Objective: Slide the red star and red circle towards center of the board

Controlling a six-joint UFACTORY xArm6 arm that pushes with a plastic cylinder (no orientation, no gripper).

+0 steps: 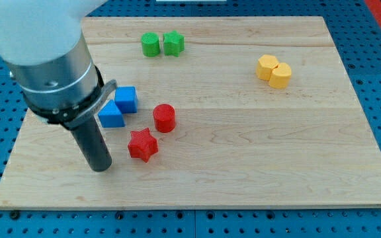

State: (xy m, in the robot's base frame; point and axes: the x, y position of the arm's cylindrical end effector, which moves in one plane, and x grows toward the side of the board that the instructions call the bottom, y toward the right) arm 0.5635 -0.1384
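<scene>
Looking down at the board (243, 165), you see the arm coming in from the view's top left, its pale upper housing and grey metal collar filling that corner. From the collar the dark rod runs down and slightly toward the view's right, and my tip (101, 168) rests at the board surface near the view's bottom left. The rod carries no jaws, so it grasps nothing and simply stands bare; you cannot tell from this view whether its end actually touches the wood.

You will find my tip just to the view's left of the red star (142, 145), slightly lower than it, with a small strip of bare wood between them. The red circle (164, 118) sits just above and to the right of the star, close but apart from it. Both red blocks lie left of the board's middle.

Two blue blocks stand beside the rod on its right: a blue cube (126, 99) and, touching it lower left, a blue block (111, 115) whose shape you cannot make out, partly hidden by the collar. Near the view's top, a green circle (151, 44) stands just beside a green star (173, 43). Toward the upper right, two yellow blocks (274, 71) sit pressed together. The board itself rests on a blue perforated table (376, 59).
</scene>
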